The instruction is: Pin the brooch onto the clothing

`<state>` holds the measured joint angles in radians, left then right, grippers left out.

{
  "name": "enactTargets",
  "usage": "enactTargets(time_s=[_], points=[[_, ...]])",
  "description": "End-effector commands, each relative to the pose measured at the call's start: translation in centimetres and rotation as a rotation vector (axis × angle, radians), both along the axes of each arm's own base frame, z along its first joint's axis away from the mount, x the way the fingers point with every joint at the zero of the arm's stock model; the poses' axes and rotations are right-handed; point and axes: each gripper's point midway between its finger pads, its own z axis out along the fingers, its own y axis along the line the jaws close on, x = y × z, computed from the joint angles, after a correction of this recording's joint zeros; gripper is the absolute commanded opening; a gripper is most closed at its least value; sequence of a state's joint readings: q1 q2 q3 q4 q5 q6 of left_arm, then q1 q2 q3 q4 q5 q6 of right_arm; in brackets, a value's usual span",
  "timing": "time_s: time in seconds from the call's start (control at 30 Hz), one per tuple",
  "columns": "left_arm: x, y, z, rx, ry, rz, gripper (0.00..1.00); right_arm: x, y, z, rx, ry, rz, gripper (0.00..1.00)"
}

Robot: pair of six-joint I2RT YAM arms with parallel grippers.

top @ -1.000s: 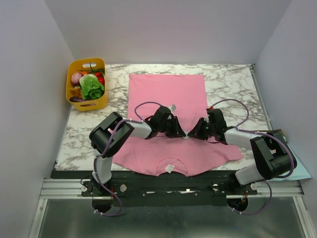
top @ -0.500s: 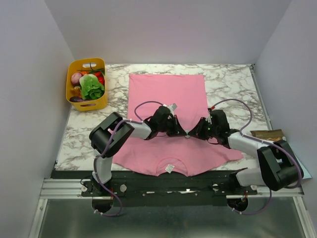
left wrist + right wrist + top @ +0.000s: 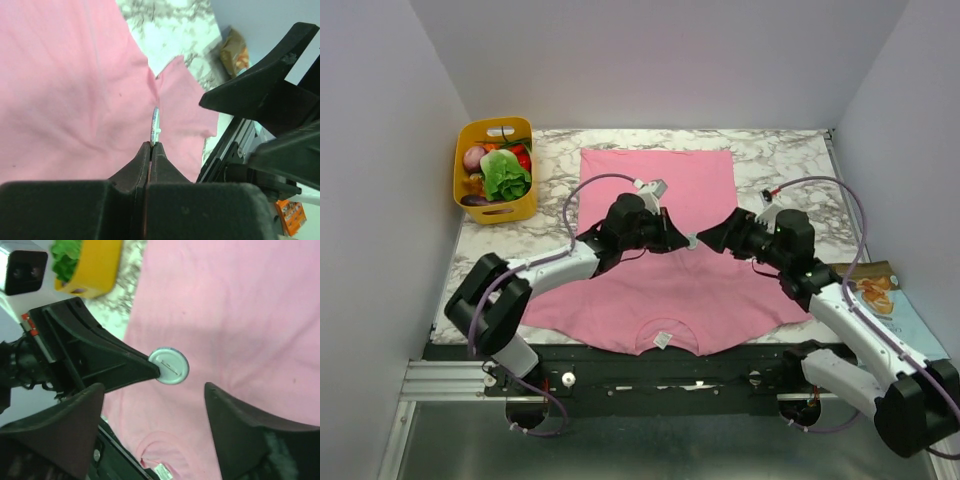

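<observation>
Over the middle of the pink T-shirt point(image 3: 658, 185) spread flat on the table point(image 3: 790, 160), the left gripper point(image 3: 150, 146) pinches the tiny brooch point(image 3: 169, 366), likely light, stiff and slippery, by its rim, while the right gripper point(image 3: 152, 390) stands open just beside it

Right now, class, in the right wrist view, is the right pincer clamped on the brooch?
No: the right pincer stands wide open, clear of the brooch, which the left pincer pinches by its edge.
</observation>
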<state>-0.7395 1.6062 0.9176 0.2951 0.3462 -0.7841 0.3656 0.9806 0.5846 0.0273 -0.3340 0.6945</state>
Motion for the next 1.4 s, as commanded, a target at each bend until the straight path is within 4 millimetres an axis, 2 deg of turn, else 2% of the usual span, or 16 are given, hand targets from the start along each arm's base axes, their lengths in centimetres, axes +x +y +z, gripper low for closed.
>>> enactTargets(time_s=[0.0,0.07,0.1,0.17,0.2,0.23,0.27,0.3,0.33,0.37,0.4,0.5,0.67,0.87,1.07,1.37], points=[[0.6,3.6,4.5,0.063,-0.199,0.062,0.00,-1.0,0.2,5.2,0.001,-0.159,0.069,0.99],[0.3,5.0,5.6,0.089,-0.230,0.091,0.00,-1.5,0.4,7.6,0.023,-0.231,0.102,1.00],[0.2,6.0,7.8,0.073,-0.284,0.130,0.00,-2.0,0.8,8.2,0.029,-0.250,0.138,1.00],[-0.3,7.5,8.8,0.085,-0.330,0.163,0.00,-2.3,1.3,9.6,0.054,-0.294,0.175,1.00],[-0.6,8.6,10.8,0.062,-0.379,0.199,0.00,-2.9,1.9,10.1,0.077,-0.304,0.223,1.00],[-0.9,9.2,11.4,0.060,-0.400,0.214,0.00,-3.0,2.2,10.9,0.096,-0.340,0.246,1.00],[-1.1,10.0,11.5,0.063,-0.408,0.233,0.00,-3.3,2.6,11.3,0.112,-0.354,0.273,1.00],[-1.7,10.9,13.0,0.034,-0.440,0.255,0.00,-3.8,3.2,11.1,0.139,-0.341,0.322,1.00],[-1.9,11.6,13.5,0.026,-0.453,0.274,0.00,-3.9,3.5,12.0,0.162,-0.388,0.345,1.00],[-2.3,11.9,13.4,0.026,-0.460,0.272,0.00,-4.0,3.8,12.2,0.178,-0.401,0.367,1.00],[-2.9,12.6,14.5,0.001,-0.487,0.279,0.00,-4.0,4.1,12.1,0.197,-0.392,0.389,1.00],[-4.3,13.3,15.5,-0.039,-0.529,0.264,0.00,-4.7,5.0,13.5,0.240,-0.445,0.457,1.00],[-6.1,13.6,16.9,-0.107,-0.588,0.221,0.00,-5.7,7.7,15.3,0.266,-0.503,0.571,1.00],[-7.1,13.5,18.3,-0.146,-0.607,0.185,0.00,-5.9,10.3,15.0,0.319,-0.485,0.642,0.99],[-7.9,12.2,18.6,-0.180,-0.597,0.105,0.00,-5.3,11.2,15.1,0.359,-0.474,0.663,0.95],[-7.9,11.8,18.5,-0.185,-0.585,0.089,0.00,-4.8,12.9,14.7,0.420,-0.427,0.712,0.81]])
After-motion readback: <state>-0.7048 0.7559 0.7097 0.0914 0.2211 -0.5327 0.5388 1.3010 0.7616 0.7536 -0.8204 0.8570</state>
